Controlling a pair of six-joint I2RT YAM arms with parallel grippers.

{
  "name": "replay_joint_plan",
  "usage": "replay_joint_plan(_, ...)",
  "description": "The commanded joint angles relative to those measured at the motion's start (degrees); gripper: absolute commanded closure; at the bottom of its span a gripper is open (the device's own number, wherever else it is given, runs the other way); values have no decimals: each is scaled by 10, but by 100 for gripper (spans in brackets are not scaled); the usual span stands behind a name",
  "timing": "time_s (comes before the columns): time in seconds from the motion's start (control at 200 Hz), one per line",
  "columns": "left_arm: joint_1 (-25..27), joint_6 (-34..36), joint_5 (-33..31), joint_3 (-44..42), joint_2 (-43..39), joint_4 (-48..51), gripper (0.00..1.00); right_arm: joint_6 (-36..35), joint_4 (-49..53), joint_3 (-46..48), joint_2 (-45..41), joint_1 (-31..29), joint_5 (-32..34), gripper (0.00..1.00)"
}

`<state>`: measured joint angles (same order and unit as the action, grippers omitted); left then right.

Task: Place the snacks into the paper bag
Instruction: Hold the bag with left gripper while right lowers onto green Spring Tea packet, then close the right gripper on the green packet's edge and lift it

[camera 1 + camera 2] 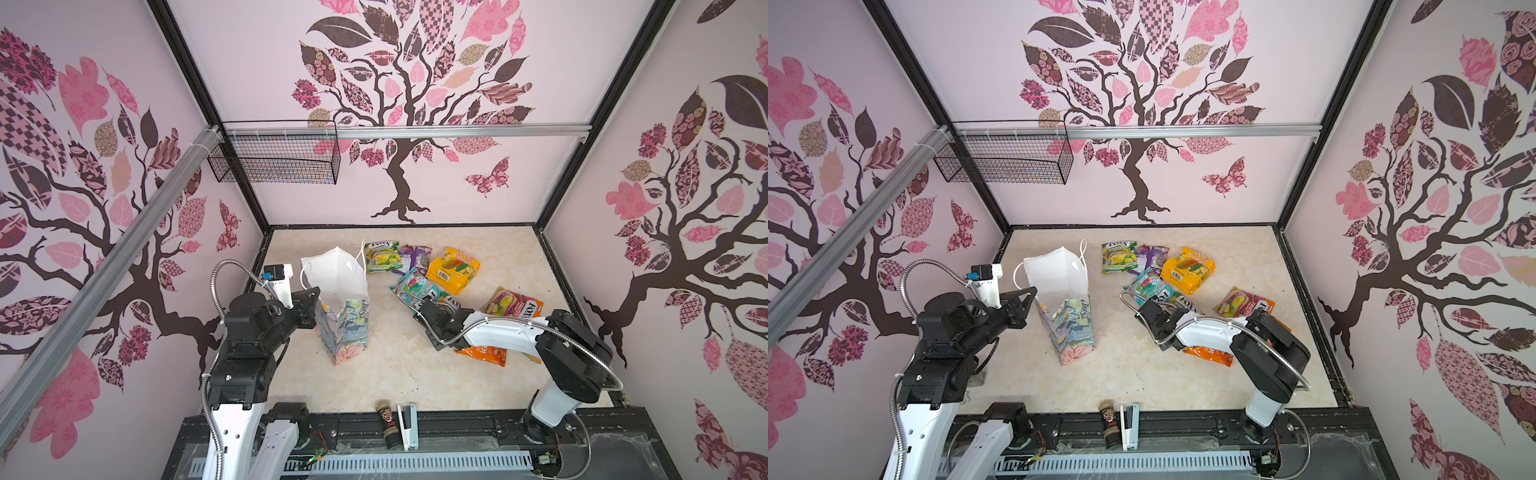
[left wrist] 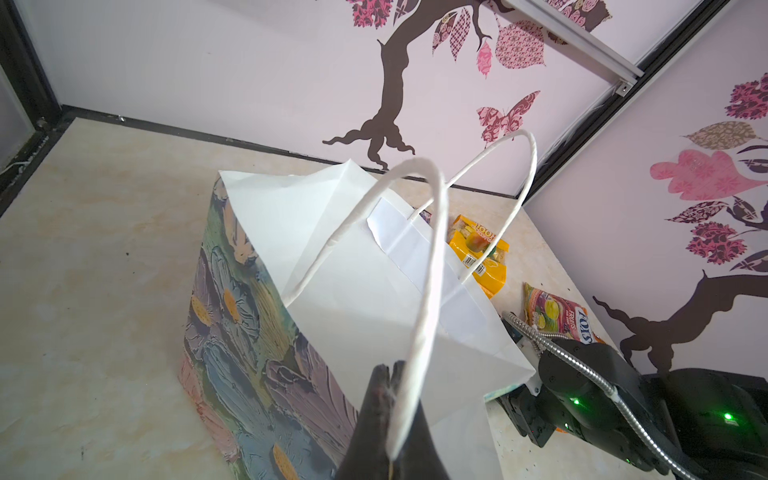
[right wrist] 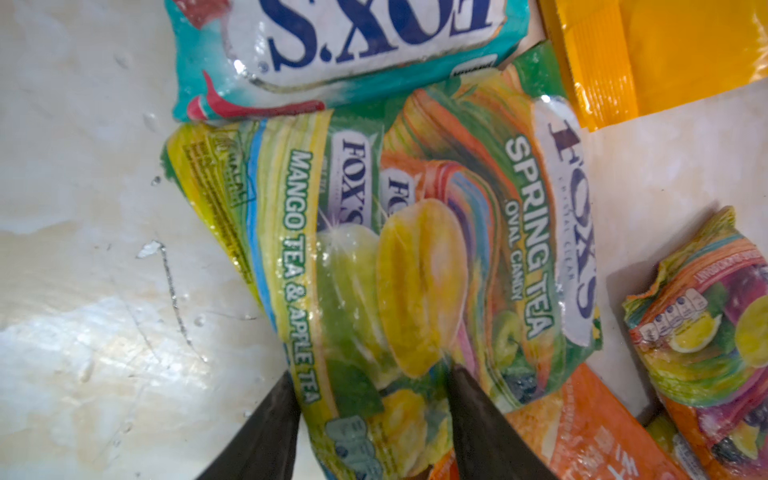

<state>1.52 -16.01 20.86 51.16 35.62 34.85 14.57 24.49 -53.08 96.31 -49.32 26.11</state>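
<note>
The paper bag point(image 1: 345, 320) point(image 1: 1067, 328) point(image 2: 249, 332) stands upright left of centre, its white mouth open. My left gripper point(image 2: 390, 370) point(image 1: 313, 293) is shut on its near white cord handle point(image 2: 428, 270). Several snacks lie to the right in both top views: a green one point(image 1: 382, 257), a purple one point(image 1: 415, 257), a yellow one point(image 1: 453, 270), a teal one point(image 1: 415, 286), a fruit-print one point(image 1: 513, 303) and an orange one point(image 1: 484, 355). My right gripper point(image 3: 370, 374) point(image 1: 430, 313) points down, its jaws apart astride one end of a green-yellow FOX'S packet point(image 3: 415, 249) that lies flat.
A black wire basket point(image 1: 278, 158) hangs on the back rail at the left. A dark spice jar point(image 1: 384, 419) and a white stapler point(image 1: 407, 424) sit at the front edge. Walls close the floor on three sides.
</note>
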Motion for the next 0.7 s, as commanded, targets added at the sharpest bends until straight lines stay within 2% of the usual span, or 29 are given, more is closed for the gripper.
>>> replay_joint_plan(0.0,-1,-9,8,-16,-12,-45,100,11,5,-15,15,-2,4,49)
replay_joint_plan(0.06,-2,-15,10,-20,-16,-54,100,11,-4,-9,11,-2,1,56)
replay_joint_plan(0.365,-1,8,2,-11,-7,-26,100,14,-25,4,6,-2,-18,79)
replay_joint_plan(0.69,-3,16,-2,-12,-7,-20,100,15,-30,13,-11,-2,-20,93)
